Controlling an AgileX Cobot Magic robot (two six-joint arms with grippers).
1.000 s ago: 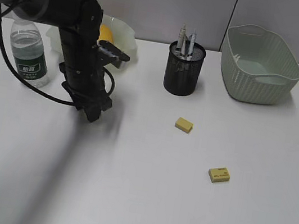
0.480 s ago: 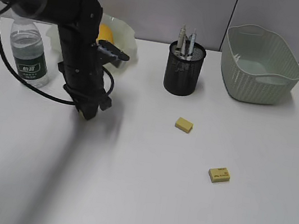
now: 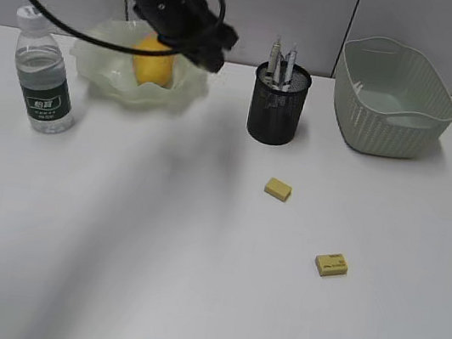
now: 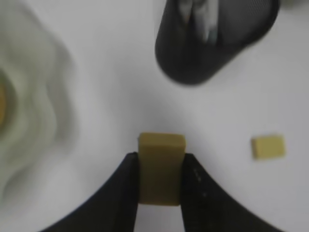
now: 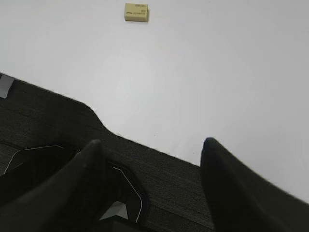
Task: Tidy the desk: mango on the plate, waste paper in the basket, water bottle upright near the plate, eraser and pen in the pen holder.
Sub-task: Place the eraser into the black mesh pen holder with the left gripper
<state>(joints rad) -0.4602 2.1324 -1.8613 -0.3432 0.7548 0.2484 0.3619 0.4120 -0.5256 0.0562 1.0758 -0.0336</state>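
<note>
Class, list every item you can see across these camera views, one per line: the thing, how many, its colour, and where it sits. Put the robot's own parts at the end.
desk: one, white, under everything.
water bottle: one, clear with dark green label, upright at far left.
plate: one, pale green, wavy rim, right of the bottle.
mango: one, yellow-orange, on the plate.
pen holder: one, black mesh, centre back.
pens: a few, silvery, standing in the holder.
basket: one, pale green, back right.
erasers: three, yellow; two on the desk, one held.
left gripper: black, jaws shut on an eraser.
right gripper: black, jaws open.
</note>
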